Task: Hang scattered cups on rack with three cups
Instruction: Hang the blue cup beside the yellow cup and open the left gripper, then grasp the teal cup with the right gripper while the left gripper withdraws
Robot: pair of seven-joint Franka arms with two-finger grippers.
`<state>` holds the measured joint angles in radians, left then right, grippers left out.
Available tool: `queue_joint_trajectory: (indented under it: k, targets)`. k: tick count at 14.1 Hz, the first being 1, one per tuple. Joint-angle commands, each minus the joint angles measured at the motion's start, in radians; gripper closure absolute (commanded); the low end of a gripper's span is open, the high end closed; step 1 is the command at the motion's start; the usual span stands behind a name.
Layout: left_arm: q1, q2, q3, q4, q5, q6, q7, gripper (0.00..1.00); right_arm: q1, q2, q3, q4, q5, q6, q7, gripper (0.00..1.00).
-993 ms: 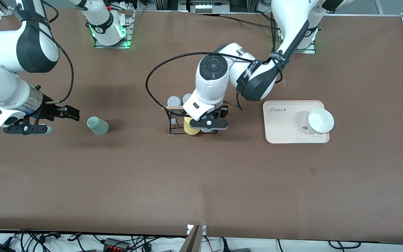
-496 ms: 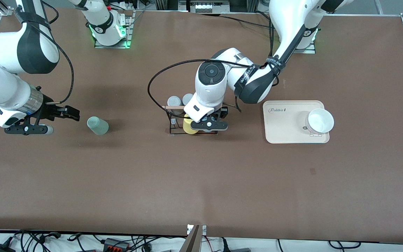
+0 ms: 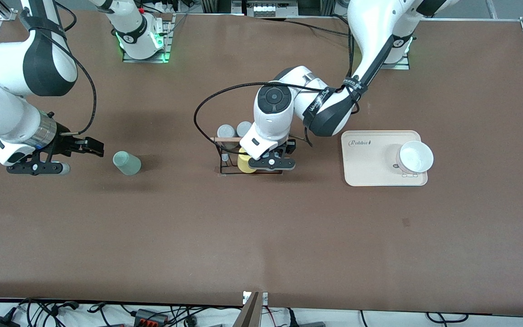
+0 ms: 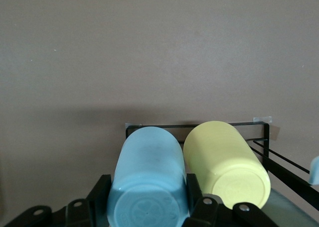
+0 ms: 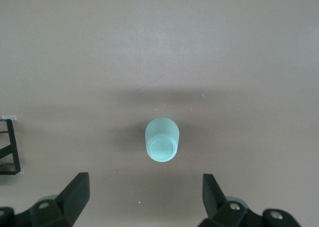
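The black wire rack (image 3: pixel 223 160) with a wooden rod stands mid-table. My left gripper (image 3: pixel 271 162) is at the rack, shut on the light blue cup (image 4: pixel 147 177), which is base up at the rack (image 4: pixel 199 125) beside a yellow cup (image 4: pixel 227 162). In the front view the blue cup is hidden under the hand. The pale mint green cup (image 3: pixel 126 163) stands base up toward the right arm's end of the table. My right gripper (image 3: pixel 82 160) hangs open beside it, apart from it. In the right wrist view the mint cup (image 5: pixel 162 140) lies ahead of the open right gripper (image 5: pixel 144 187).
Two grey cups (image 3: pixel 234 130) stand at the rack's edge farther from the camera. The yellow cup (image 3: pixel 244 164) shows beside the left hand. A beige tray (image 3: pixel 370 172) with a white bowl (image 3: pixel 416 156) lies toward the left arm's end.
The left arm's elbow and wrist have shifted slightly, easing the blue cup a little at the rack. The right arm and the mint cup have not moved.
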<state>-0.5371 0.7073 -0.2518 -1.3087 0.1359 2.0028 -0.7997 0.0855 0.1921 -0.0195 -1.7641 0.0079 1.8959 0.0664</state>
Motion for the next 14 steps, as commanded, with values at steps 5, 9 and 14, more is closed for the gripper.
queue_joint_trajectory:
  k: [5,9,14]
  targets:
    - [0.005,-0.011,0.000,-0.058,0.028,0.068,-0.018,0.20,0.000,0.009,0.000,-0.012,-0.009,0.015,0.018,0.00]
    - [0.009,-0.026,0.002,-0.046,0.028,0.056,-0.016,0.00,-0.001,0.016,-0.002,-0.052,-0.009,0.041,0.018,0.00]
    - [0.144,-0.211,-0.012,-0.020,0.027,-0.183,0.101,0.00,-0.004,0.035,-0.005,-0.121,-0.012,0.132,0.019,0.00]
